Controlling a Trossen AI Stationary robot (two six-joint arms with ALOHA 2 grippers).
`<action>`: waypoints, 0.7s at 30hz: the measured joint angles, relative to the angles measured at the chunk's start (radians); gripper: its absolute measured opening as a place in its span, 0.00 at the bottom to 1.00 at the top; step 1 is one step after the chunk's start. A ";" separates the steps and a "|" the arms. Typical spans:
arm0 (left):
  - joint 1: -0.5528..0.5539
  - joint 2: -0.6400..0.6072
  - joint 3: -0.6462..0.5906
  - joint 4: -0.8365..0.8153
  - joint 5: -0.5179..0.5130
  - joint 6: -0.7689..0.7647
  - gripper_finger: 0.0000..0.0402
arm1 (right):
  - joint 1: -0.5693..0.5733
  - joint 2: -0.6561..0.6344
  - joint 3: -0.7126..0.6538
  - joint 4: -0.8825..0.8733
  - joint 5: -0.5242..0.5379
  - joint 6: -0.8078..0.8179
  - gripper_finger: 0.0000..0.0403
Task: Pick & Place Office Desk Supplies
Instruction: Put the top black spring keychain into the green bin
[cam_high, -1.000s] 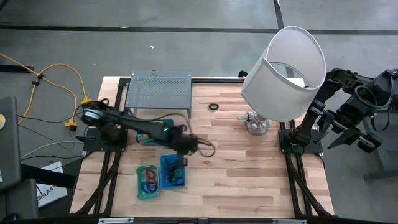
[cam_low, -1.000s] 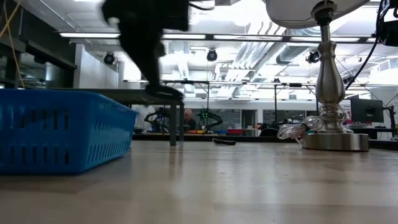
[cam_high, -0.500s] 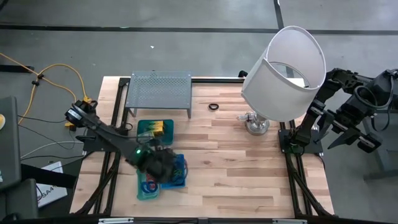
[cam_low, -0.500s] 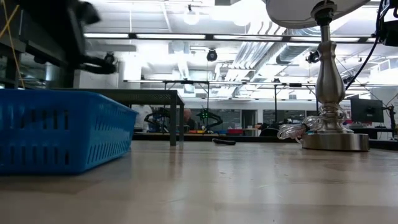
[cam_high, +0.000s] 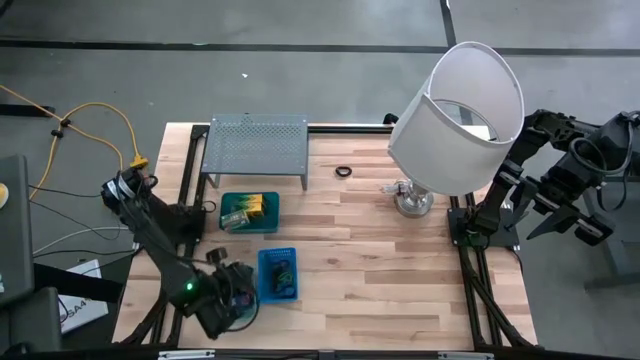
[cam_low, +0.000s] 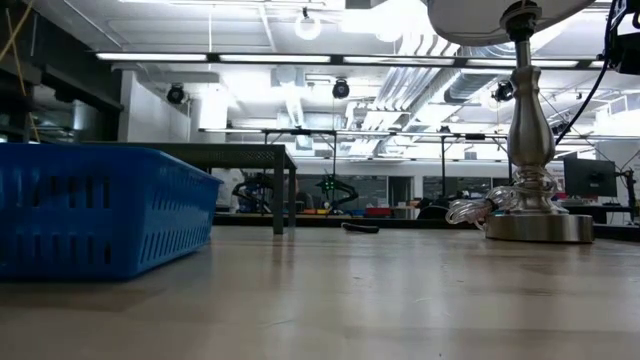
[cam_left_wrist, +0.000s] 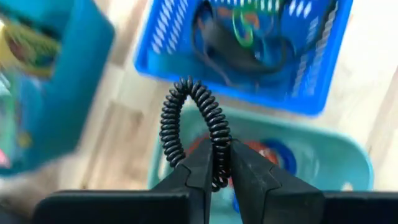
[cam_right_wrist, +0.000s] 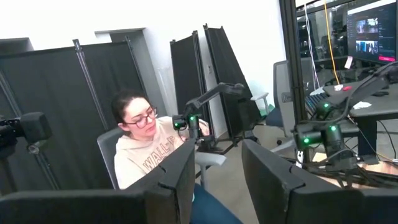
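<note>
My left gripper (cam_left_wrist: 222, 151) is shut on a black coiled loop (cam_left_wrist: 186, 118). In the high view it (cam_high: 228, 300) hovers over the near teal tray (cam_high: 240, 318) by the table's near left corner. This tray holds red and blue rings (cam_left_wrist: 273, 152). The blue tray (cam_high: 278, 273) beside it holds black loops (cam_left_wrist: 230, 50). Another teal tray (cam_high: 248, 211) with yellow-green packets lies farther off. A small black ring (cam_high: 343, 171) lies flat on the wood. My right gripper (cam_right_wrist: 217, 155) is open, parked off the table's right edge (cam_high: 580, 205). My left gripper pinches the coiled loop at one end of its oval (cam_left_wrist: 217, 174) between the two fingers. The fingers (cam_left_wrist: 199, 165) point down from above. The loop is lifted clear and reaches out past the fingertips over the teal tray (cam_left_wrist: 323, 168), keeping its oval shape.
A grey perforated rack (cam_high: 255, 145) stands at the far left of the table. The big white-shaded lamp (cam_high: 458, 100) stands on its metal base (cam_low: 540, 225) at the far right. Bare wood (cam_high: 380, 270) lies between the trays and the lamp. A person (cam_right_wrist: 149, 149) sits beyond the table.
My left gripper, staying shut on the coiled loop, swung from the middle of the table toward the near left corner, passing over the blue tray to the near teal tray. It has left the low view. The trays have not moved.
</note>
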 joint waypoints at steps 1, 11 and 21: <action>-0.012 0.010 -0.002 0.000 0.014 -0.027 0.10 | 0.000 0.000 0.000 0.000 0.000 0.000 0.30; -0.046 0.121 -0.012 0.017 0.049 -0.099 0.10 | 0.000 0.000 0.000 0.000 0.000 0.000 0.30; -0.039 0.127 -0.012 0.018 0.051 -0.123 0.18 | 0.000 0.000 0.000 0.000 0.000 0.000 0.30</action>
